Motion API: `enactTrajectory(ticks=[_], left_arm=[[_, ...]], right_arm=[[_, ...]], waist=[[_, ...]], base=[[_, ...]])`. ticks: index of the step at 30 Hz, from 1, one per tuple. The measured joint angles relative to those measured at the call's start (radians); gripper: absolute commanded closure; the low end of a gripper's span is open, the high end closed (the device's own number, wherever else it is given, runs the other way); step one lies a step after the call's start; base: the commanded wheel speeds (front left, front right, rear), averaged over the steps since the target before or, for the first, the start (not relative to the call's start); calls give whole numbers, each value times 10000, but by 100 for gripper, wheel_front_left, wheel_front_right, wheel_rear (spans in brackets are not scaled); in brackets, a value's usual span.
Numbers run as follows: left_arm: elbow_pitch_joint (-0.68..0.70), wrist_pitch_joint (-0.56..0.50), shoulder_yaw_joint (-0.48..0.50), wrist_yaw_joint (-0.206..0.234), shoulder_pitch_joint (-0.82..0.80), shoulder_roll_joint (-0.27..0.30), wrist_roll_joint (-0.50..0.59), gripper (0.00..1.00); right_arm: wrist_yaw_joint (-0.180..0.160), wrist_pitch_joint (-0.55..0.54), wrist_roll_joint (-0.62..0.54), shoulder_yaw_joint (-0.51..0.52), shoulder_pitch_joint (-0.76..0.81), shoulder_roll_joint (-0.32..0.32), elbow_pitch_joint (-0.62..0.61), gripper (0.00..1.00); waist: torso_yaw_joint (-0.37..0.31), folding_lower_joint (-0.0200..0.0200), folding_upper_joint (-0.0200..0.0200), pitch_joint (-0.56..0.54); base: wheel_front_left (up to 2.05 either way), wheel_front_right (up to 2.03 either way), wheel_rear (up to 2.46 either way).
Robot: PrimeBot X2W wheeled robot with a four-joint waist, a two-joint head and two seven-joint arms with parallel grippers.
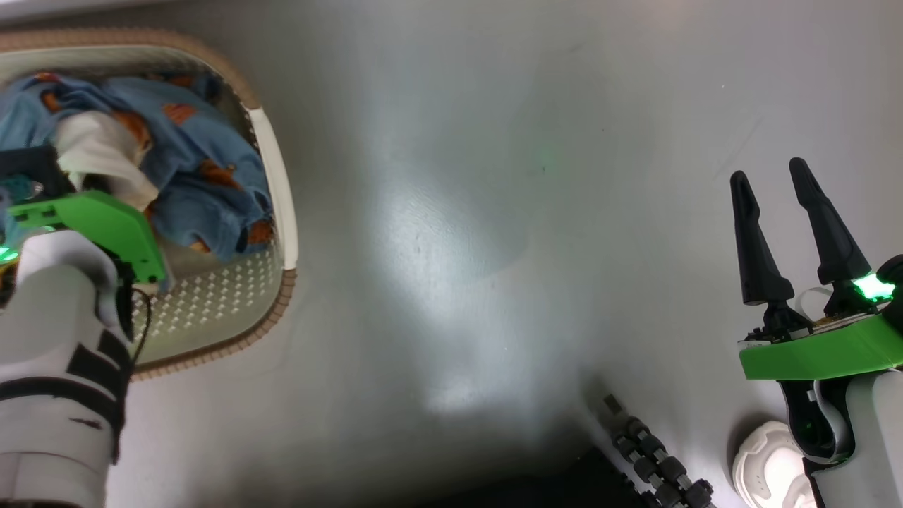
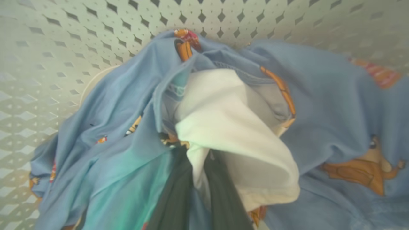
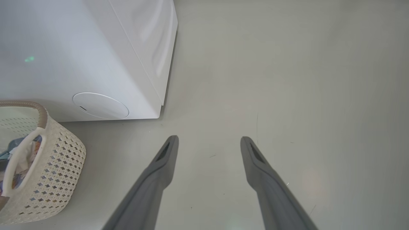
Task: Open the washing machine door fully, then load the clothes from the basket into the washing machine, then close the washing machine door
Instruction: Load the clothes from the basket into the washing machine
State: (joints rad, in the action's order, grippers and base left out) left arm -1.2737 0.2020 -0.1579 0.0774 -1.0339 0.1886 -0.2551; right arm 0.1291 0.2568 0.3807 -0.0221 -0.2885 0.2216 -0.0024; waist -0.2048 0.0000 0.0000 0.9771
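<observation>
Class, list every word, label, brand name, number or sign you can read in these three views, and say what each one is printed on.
No text can be read in any view.
The washing machine shows plain white panels and a blank round cover.
The clothes carry cartoon figures but no legible letters.
The basket bears no label.
</observation>
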Motion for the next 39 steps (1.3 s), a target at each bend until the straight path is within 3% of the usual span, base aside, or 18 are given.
enactTrajectory(ticks=[6,14,22,32,39], left_arm=[[644,464,190,349,471,-416,-205,100],[3960,477,600,679,3043,-924,-213,100],[6466,491,888,694,5471,-1383,-12,100],[8552,491,993,558,8074,-1515,-15,100],[9871,491,464,614,9507,-1509,-604,100]], right_arm=[[0,0,0,58,10,-12,165,0],[0,2,-15,134,233,-13,407,0],[0,2,-174,144,963,-146,669,0],[0,0,-460,251,2108,-389,932,0],[0,0,-757,364,2785,-583,945,0]], waist=[[217,0,0,-465],[668,0,0,-1547],[1169,0,0,-2931],[1646,0,0,-4899],[1891,0,0,-6264]], base=[[0,0,0],[0,0,0],[0,0,0],[0,0,0],[0,0,0]])
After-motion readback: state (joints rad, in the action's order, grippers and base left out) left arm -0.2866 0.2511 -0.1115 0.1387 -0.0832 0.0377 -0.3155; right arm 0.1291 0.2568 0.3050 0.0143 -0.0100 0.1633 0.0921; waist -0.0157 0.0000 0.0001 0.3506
